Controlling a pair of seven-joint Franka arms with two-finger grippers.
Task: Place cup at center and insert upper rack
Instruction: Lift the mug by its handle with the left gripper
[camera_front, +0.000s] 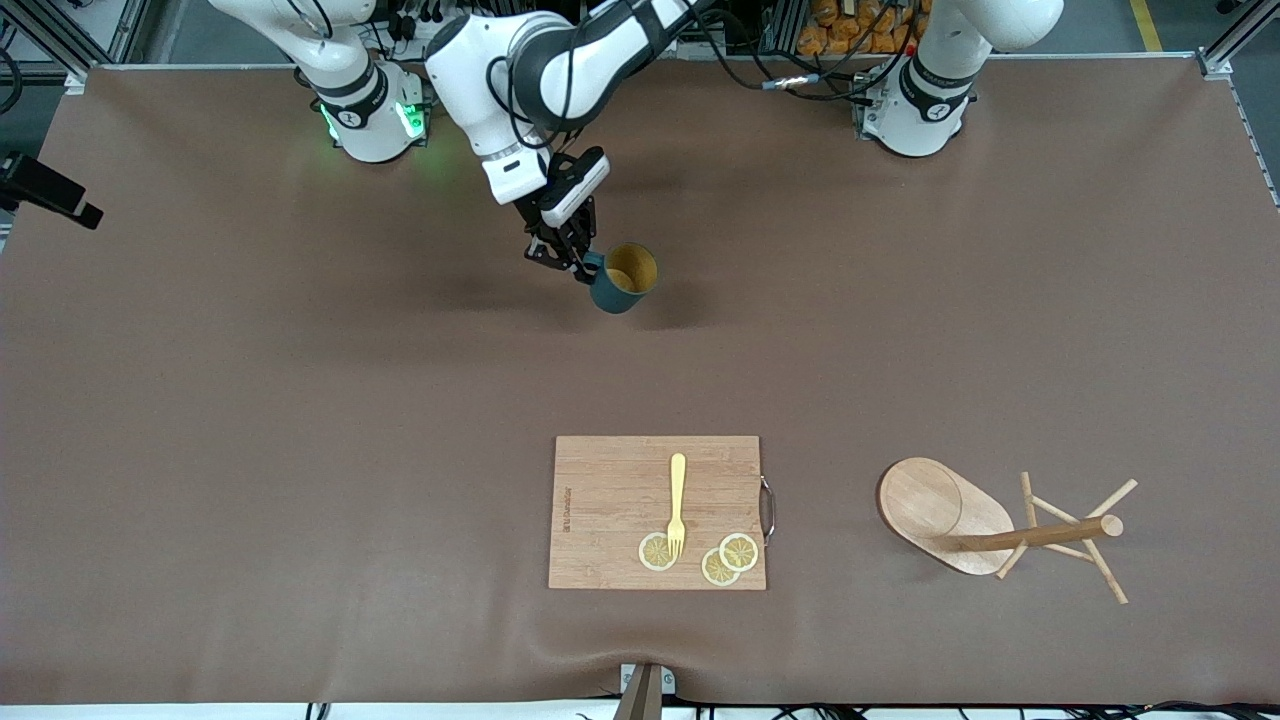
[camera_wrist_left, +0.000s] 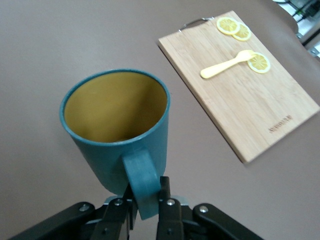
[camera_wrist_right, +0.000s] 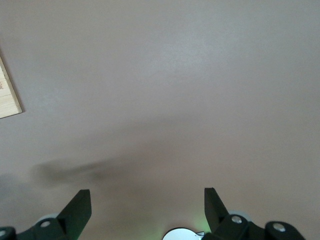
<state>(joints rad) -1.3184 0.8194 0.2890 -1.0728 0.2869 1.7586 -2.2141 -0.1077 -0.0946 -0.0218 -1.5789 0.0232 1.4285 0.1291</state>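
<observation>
L gripper (camera_front: 578, 264) clamped on cup (camera_front: 625, 279) handle, cup up over table (camera_front: 200, 400) mid; R gripper (camera_wrist_right: 146, 210) jaws wide, arm waiting; upper rack (camera_front: 1000, 530) toppled nr front edge, beside cutting board (camera_front: 610, 500) w/ fork (camera_front: 677, 503), lemon slices (camera_front: 739, 551).

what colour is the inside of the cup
Yellowish-brown inside the teal cup; the left wrist view shows it best.

Bench (camera_front: 250, 400): brown mat cover, wrinkled at near edge.
Frame (camera_front: 1225, 50): aluminium rails at corners.
Floor: grey.

left gripper (camera_front: 580, 262) jaws clamped shut; right gripper (camera_wrist_right: 147, 207) jaws spread wide.
</observation>
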